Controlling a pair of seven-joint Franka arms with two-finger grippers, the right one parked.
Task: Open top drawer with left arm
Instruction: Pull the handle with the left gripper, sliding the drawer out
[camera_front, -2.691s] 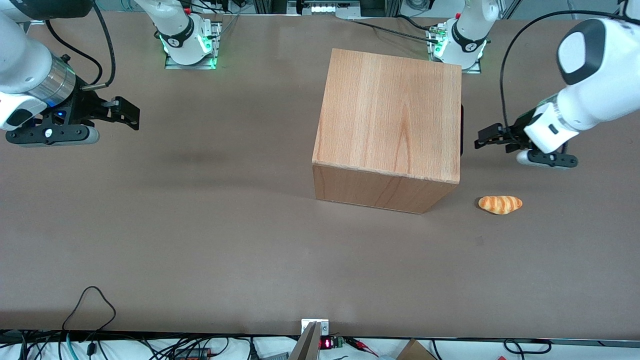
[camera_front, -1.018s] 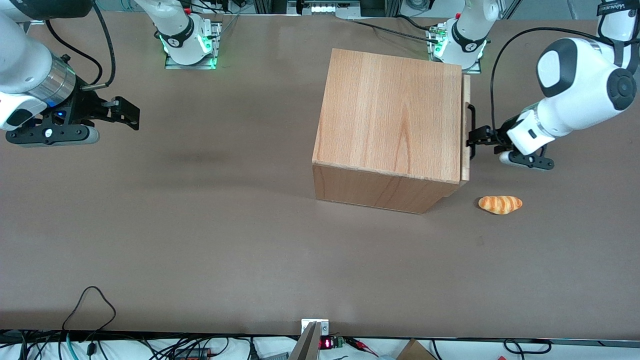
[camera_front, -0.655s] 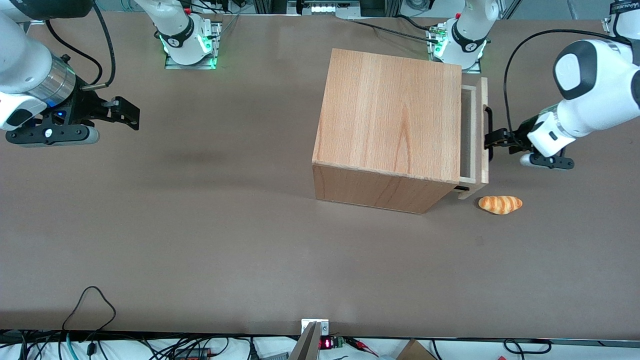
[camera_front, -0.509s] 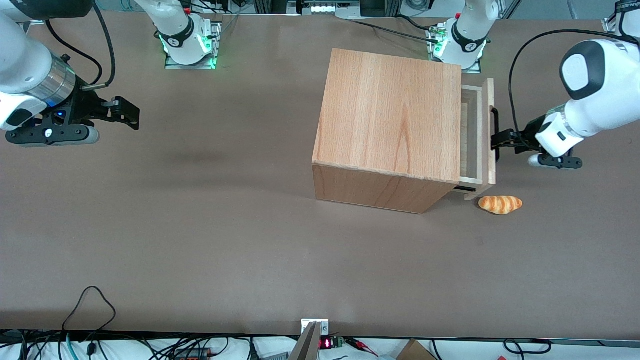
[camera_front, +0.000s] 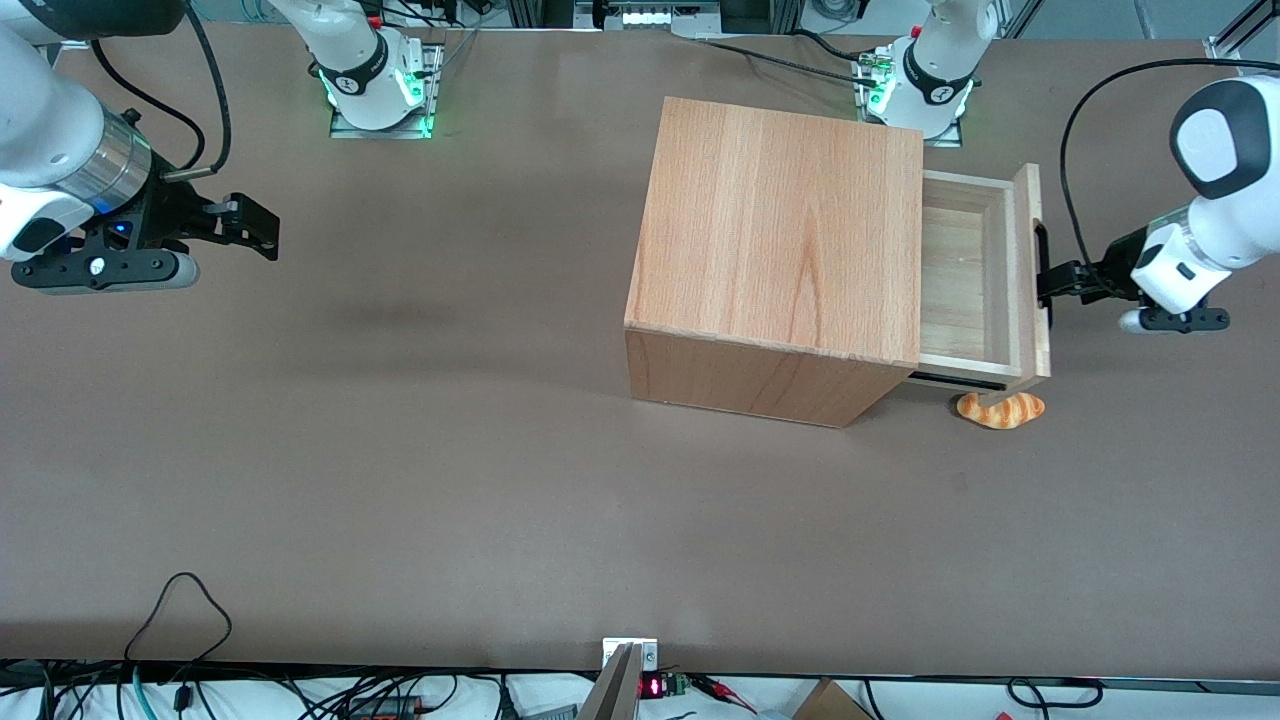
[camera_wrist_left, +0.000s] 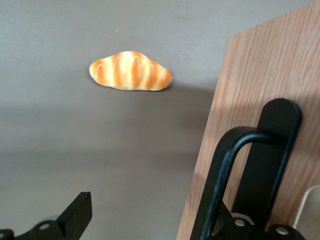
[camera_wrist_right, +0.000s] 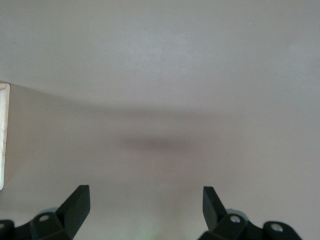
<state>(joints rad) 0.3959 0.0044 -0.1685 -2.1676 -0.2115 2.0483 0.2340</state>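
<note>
In front of the top drawer (camera_front: 975, 270) – left arm (camera_front: 1205, 235) stretched level, gripper (camera_front: 1052, 283) hooked wide around its handle (camera_front: 1041, 262).

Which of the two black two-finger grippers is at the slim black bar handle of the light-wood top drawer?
The left arm's gripper, at the handle of the pulled-out top drawer. The other gripper hangs over the table toward the parked arm's end.

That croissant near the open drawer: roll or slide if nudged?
The croissant lies flat on the table, so it would likely slide, not roll. It looks small, probably light. The end effector is at the top drawer's handle, away from it.
</note>
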